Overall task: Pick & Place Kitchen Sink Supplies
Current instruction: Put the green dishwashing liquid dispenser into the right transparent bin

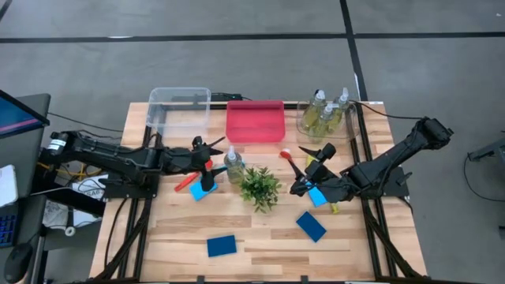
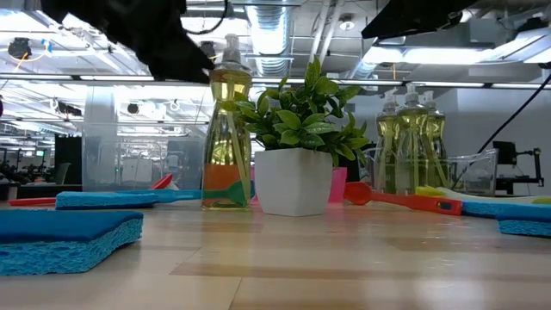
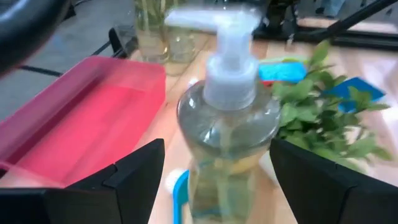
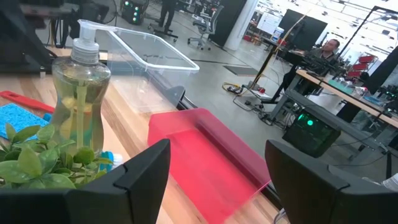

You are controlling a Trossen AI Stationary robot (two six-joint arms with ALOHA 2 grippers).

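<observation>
High view: left gripper (image 1: 211, 155) beside lone pump bottle (image 1: 233, 163) at table centre, next to plant (image 1: 260, 188). Right gripper (image 1: 314, 164) near red brush (image 1: 290, 160). Sponges (image 1: 222, 246) loose on table; pink bin (image 1: 255, 121) looks empty, but bottles already in clear bin, so judge task under way.

Low view: bottle upright, brushes and sponges scattered.

Left wrist: jaws open, bottle between fingers (image 3: 134, 180), not clamped.

Right wrist: jaws open, empty.

plant (image 1: 259, 188) crowding pump bottle (image 1: 233, 164), front table (image 1: 260, 244) open
</observation>
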